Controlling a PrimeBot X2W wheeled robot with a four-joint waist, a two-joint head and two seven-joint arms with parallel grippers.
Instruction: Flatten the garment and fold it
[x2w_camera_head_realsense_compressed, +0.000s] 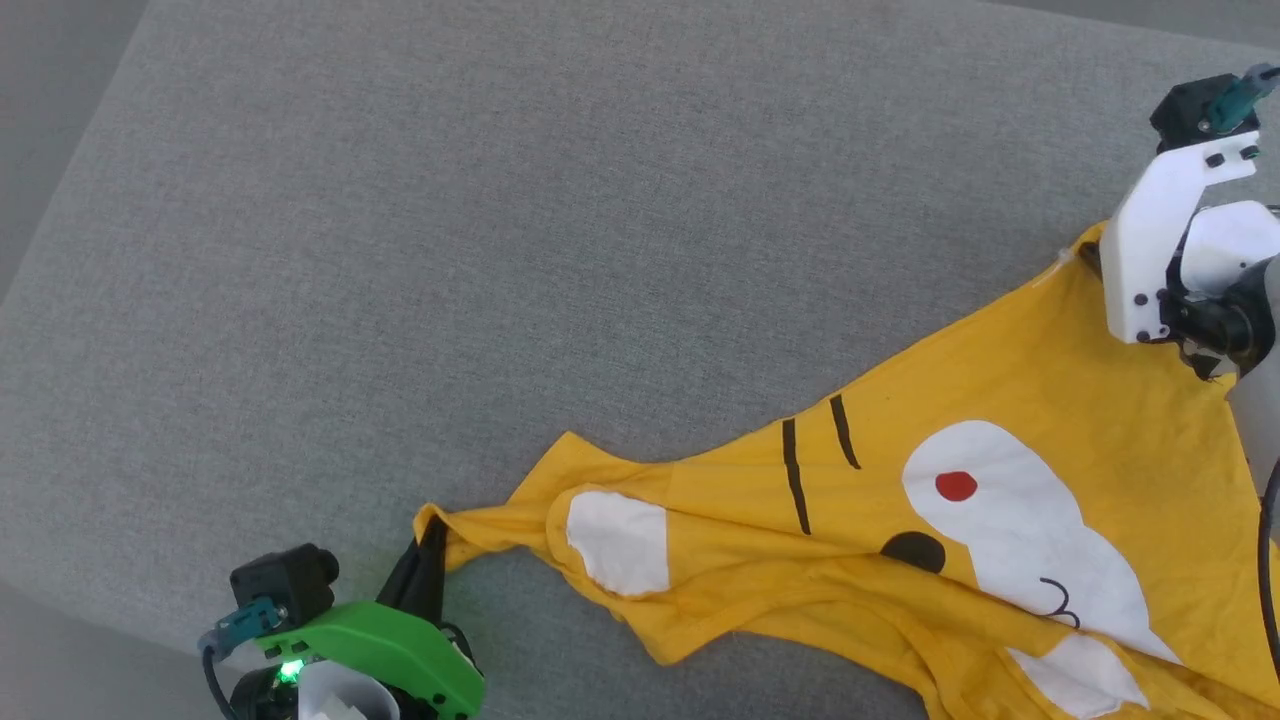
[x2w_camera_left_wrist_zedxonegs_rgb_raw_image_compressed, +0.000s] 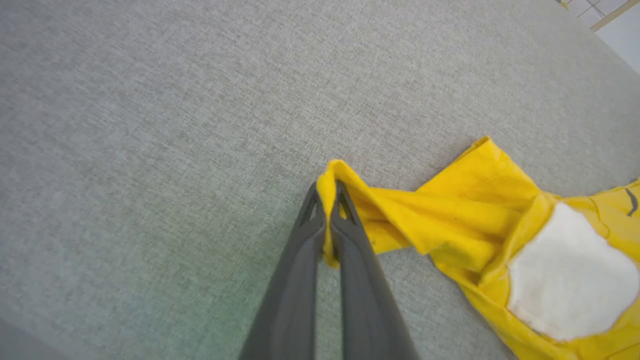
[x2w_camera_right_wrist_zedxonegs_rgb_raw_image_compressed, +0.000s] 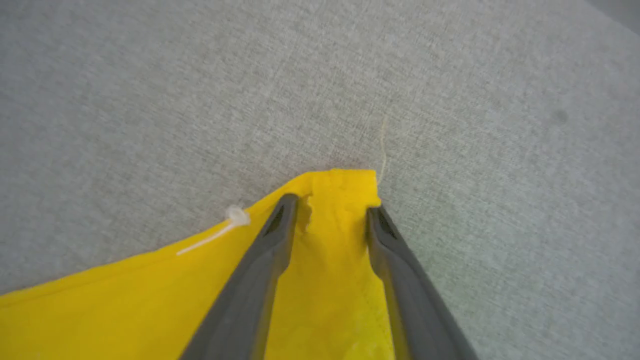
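The garment (x2w_camera_head_realsense_compressed: 1000, 400) lies rumpled and twisted, cartoon face (x2w_camera_head_realsense_compressed: 1000, 520) upward.

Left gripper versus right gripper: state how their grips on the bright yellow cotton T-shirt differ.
The left gripper has its jaws shut on a bunched fold of the bright yellow cotton T-shirt; the right gripper has its jaws apart, straddling a flat corner. The left gripper's mount is green, the right gripper's white. Both have long dark fingers and sit at the shirt's edge.
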